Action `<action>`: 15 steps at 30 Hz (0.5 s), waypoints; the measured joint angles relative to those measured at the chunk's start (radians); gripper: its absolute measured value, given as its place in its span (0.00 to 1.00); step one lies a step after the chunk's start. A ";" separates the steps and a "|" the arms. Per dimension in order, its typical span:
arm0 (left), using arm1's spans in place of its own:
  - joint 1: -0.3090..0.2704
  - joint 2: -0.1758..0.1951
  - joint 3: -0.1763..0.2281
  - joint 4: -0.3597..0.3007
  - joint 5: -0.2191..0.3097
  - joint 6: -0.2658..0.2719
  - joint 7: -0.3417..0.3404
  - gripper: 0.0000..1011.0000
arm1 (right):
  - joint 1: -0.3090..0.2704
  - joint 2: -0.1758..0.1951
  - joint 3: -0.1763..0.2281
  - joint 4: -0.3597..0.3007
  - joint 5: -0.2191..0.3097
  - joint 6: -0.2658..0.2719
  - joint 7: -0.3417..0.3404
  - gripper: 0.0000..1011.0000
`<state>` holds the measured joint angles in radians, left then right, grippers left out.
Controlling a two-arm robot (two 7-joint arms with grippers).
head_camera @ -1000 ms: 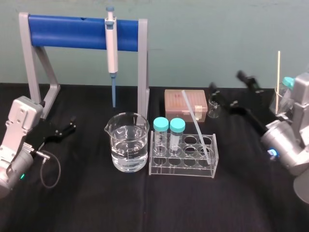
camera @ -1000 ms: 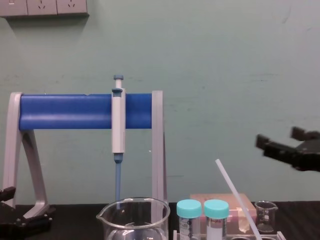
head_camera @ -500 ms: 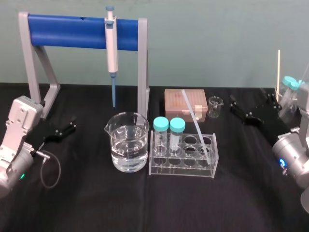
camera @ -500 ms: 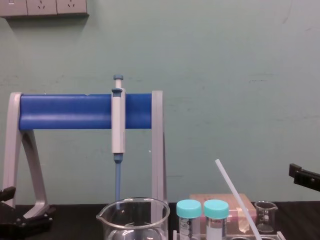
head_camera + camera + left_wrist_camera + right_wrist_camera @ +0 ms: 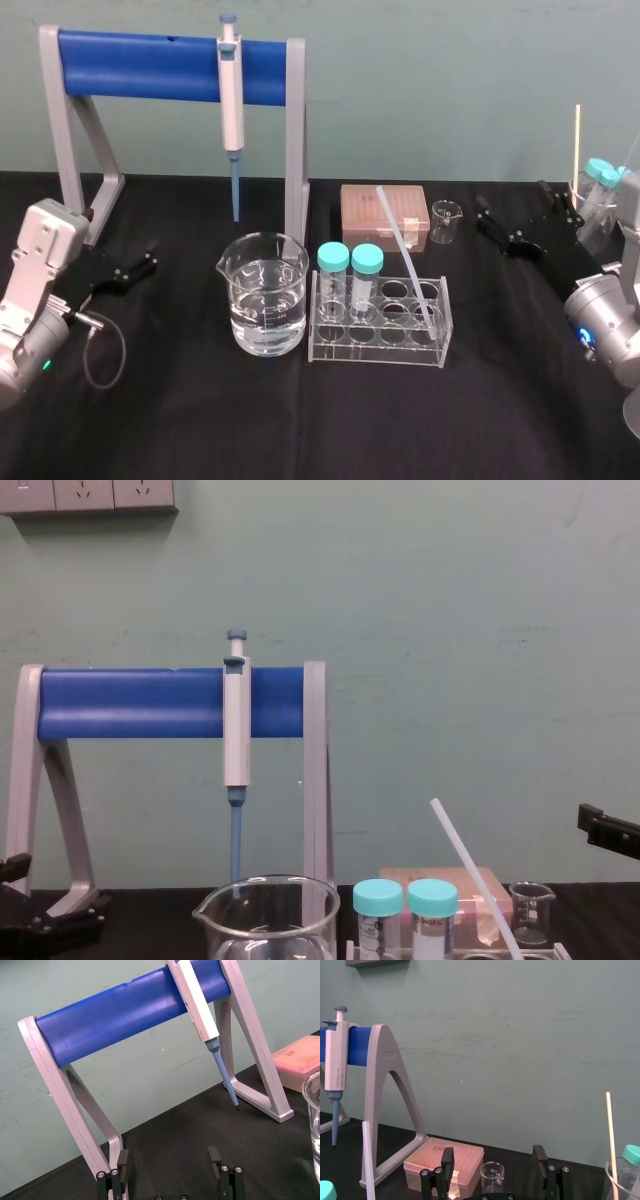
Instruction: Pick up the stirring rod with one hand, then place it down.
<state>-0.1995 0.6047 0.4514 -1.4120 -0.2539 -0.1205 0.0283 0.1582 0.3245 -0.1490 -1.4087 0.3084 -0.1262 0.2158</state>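
The stirring rod [image 5: 405, 252], thin, white and translucent, leans in the clear test tube rack [image 5: 380, 345], its top tilted back over the pink box. It also shows as a stirring rod [image 5: 475, 878] in the chest view and as a stirring rod [image 5: 368, 1160] in the right wrist view. My right gripper [image 5: 511, 200] hovers open to the right of the rack, apart from the rod, with nothing between its fingers [image 5: 538, 1156]. My left gripper [image 5: 150, 257] rests open low at the far left, its fingers [image 5: 214, 1156] wide apart.
A grey pipette [image 5: 231, 95] hangs on the blue stand [image 5: 140, 66] at the back. A large beaker of water [image 5: 266, 295] sits left of the rack, which holds two teal-capped tubes [image 5: 350, 275]. A pink box [image 5: 385, 215], a small beaker [image 5: 445, 220] and a jar with a wooden stick [image 5: 577, 150] stand at the right.
My right gripper has dropped lower and drawn back to the right, away from the rod. The rod, the rack and my left arm have stayed put.
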 joint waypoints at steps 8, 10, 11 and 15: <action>0.000 0.000 0.000 0.000 0.000 0.000 0.000 0.99 | 0.000 0.001 0.000 -0.001 0.001 -0.002 0.000 0.99; 0.000 0.000 0.000 0.000 0.000 0.000 0.000 0.99 | 0.000 0.001 0.000 -0.001 0.001 -0.002 0.000 0.99; 0.000 0.000 0.000 0.000 0.000 0.000 0.000 0.99 | 0.000 0.001 0.000 -0.001 0.001 -0.002 0.000 0.99; 0.000 0.000 0.000 0.000 0.000 0.000 0.000 0.99 | 0.000 0.001 0.000 -0.001 0.001 -0.003 0.000 0.99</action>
<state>-0.1995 0.6047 0.4514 -1.4120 -0.2539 -0.1205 0.0283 0.1587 0.3253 -0.1492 -1.4100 0.3095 -0.1288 0.2162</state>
